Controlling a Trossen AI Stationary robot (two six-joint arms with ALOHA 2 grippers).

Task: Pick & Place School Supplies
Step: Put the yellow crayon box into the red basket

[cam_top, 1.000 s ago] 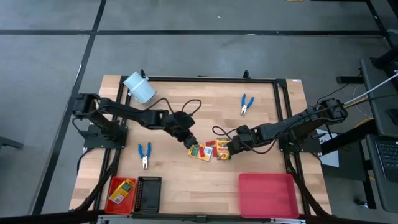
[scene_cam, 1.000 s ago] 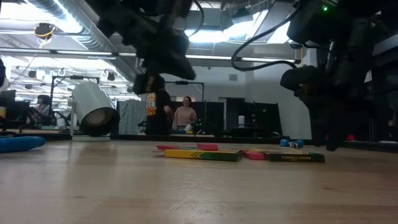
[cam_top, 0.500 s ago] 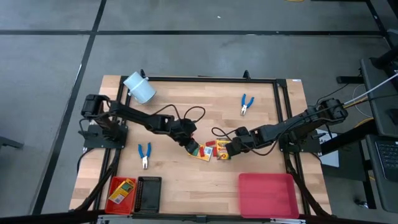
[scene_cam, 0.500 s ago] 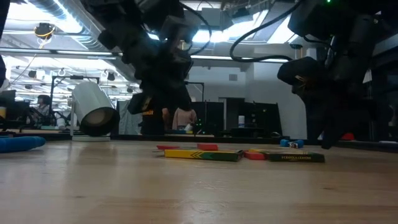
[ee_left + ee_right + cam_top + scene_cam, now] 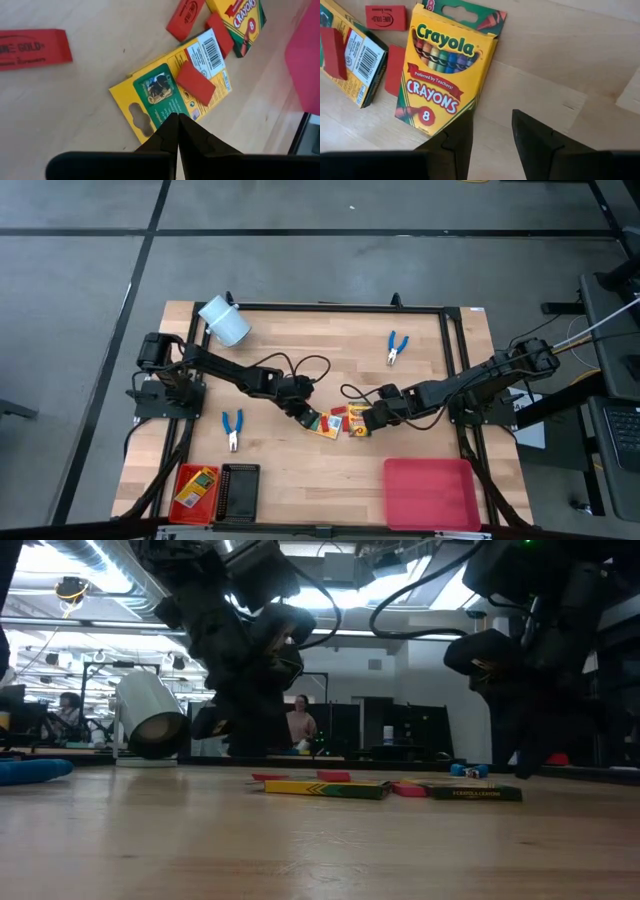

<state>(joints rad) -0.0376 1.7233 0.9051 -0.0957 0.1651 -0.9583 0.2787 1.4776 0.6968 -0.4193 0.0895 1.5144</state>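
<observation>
Two yellow-and-green crayon boxes lie flat near the table's middle. One box (image 5: pixel 323 423) (image 5: pixel 172 87) lies back side up, with a red piece (image 5: pixel 195 82) resting on it. The other box (image 5: pixel 358 425) (image 5: pixel 442 70) lies front side up. More red pieces (image 5: pixel 186 20) (image 5: pixel 386 17) lie flat around them. My left gripper (image 5: pixel 303 413) (image 5: pixel 177 116) is shut, low over the first box's hang-tab end. My right gripper (image 5: pixel 370 418) (image 5: pixel 492 122) is open beside the second box's long edge. Two blue-handled pliers (image 5: pixel 232 428) (image 5: pixel 396 347) lie apart on the wood. My left gripper points its shut fingertips (image 5: pixel 170 131) slanting down at the hang-tab end (image 5: pixel 142 117) of the back-side-up box, which lies flat on the table. I cannot tell whether the tips touch it.
A pale blue-white cylinder (image 5: pixel 224 320) lies on its side at the far left corner. A large red tray (image 5: pixel 430 492) sits at the near right. At the near left, a small red tray (image 5: pixel 183 477) holds a crayon box beside a black tray (image 5: pixel 240 488). People stand in the room beyond the table.
My left gripper has moved down and a little toward the near edge, still shut, over the back-side-up crayon box. The boxes and red pieces have stayed where they were.
</observation>
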